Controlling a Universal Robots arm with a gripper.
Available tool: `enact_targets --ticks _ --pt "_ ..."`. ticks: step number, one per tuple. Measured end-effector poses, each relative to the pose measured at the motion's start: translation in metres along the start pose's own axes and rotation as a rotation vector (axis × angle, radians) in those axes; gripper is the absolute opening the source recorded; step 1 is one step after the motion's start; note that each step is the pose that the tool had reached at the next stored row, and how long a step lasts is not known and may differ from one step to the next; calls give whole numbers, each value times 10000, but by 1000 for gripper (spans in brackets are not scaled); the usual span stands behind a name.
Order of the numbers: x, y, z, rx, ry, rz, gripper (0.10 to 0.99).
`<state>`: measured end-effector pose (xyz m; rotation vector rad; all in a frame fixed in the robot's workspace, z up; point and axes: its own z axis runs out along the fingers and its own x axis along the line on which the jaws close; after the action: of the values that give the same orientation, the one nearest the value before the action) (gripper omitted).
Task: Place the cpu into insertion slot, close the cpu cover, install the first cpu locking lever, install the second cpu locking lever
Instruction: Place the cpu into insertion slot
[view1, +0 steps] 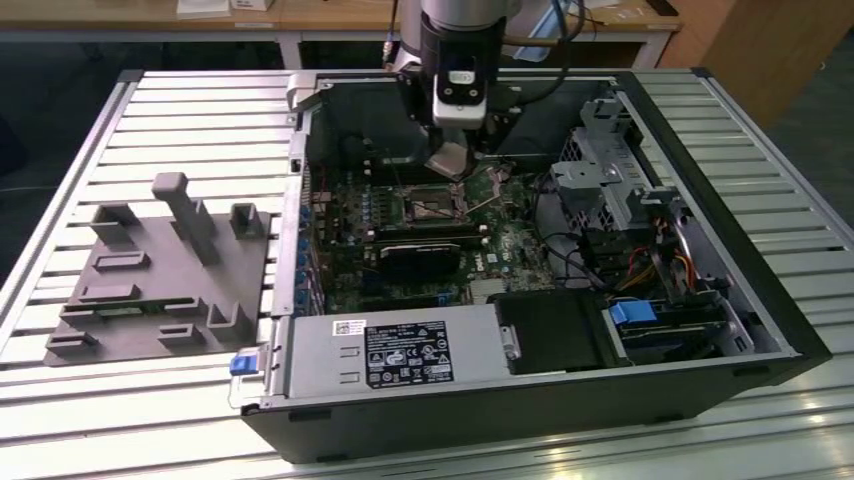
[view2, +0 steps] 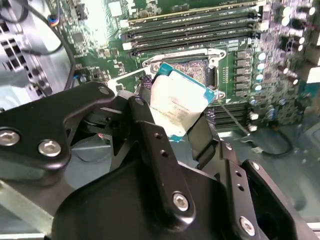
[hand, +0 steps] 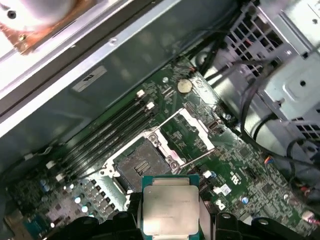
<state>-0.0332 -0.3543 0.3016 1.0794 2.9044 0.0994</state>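
cpu (hand: 170, 205): one, gripped between two fingers (view2: 202, 137), near one empty insertion slot (hand: 141, 162); one cpu cover (hand: 199, 125) open.

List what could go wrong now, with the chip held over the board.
The small silver-grey square cpu, clamped in the black gripper, looks askew to the silver-framed square insertion slot; lowered so, it could bend pins. The thin silver cpu cover stands open beside the slot; the gripper might catch it.

Open dark computer case (view1: 534, 425) on slatted metal table (view1: 200, 110); grey moulded fixture block (view1: 134, 290) beside it at the exterior view's left. Inside: silver power supply (view1: 387, 352), metal drive cage (view1: 601, 175), long black memory slots (view2: 195, 31), coin cell battery (hand: 184, 85).
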Motion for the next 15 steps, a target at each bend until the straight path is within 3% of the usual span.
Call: enact_targets --ticks 15 --pt "2 -7 101 44 -204 2722 537"
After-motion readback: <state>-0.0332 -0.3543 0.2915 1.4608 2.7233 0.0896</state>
